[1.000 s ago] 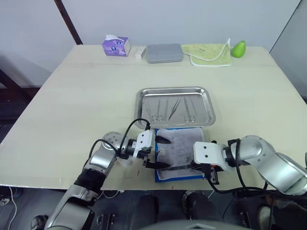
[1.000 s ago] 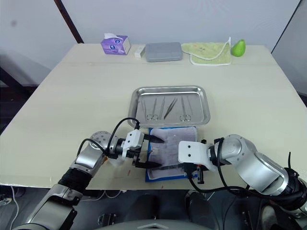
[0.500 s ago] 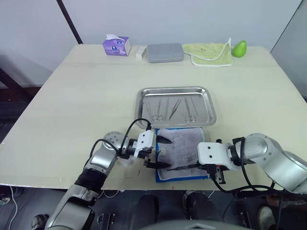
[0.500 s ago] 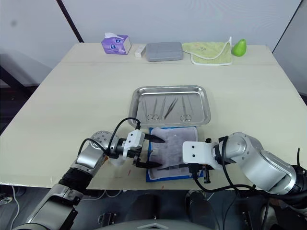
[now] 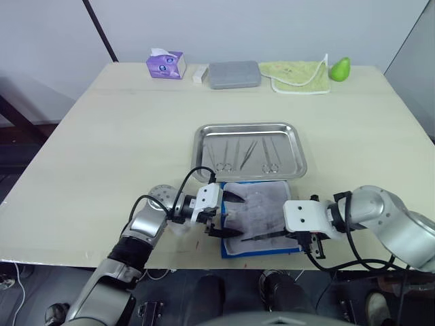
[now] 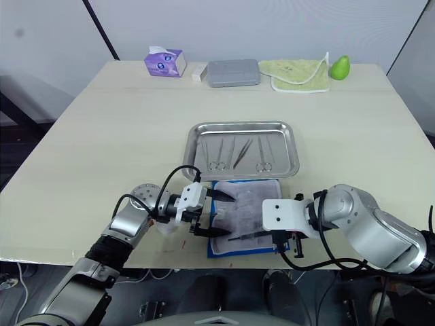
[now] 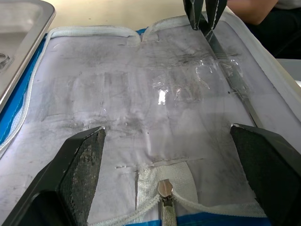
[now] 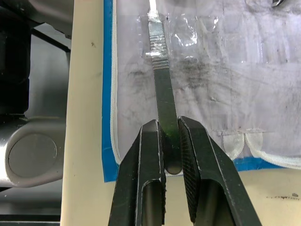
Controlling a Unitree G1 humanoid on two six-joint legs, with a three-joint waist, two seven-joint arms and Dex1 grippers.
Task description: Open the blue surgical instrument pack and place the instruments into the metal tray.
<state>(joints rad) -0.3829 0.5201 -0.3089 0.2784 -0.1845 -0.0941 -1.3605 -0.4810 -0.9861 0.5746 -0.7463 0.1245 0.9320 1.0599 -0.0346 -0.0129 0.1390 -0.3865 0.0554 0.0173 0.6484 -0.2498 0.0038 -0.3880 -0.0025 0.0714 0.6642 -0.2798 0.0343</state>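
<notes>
Instrument (image 8: pixel 162 89) within right gripper (image 8: pixel 170 141)

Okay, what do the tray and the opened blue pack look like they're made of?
The metal tray looks like polished stainless steel: bright and mirror-like. The blue surgical instrument pack seems to be fabric with a clear glossy plastic lining, judging by stitched white edging, a zipper and glare.

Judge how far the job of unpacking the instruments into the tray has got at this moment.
Done: the blue pack lies open, and several instruments are in the metal tray. In hand: the right gripper is shut on a flat-handled tool lying on the pack's lining; the left gripper is open over the pack. Left: carrying that tool to the tray.
</notes>
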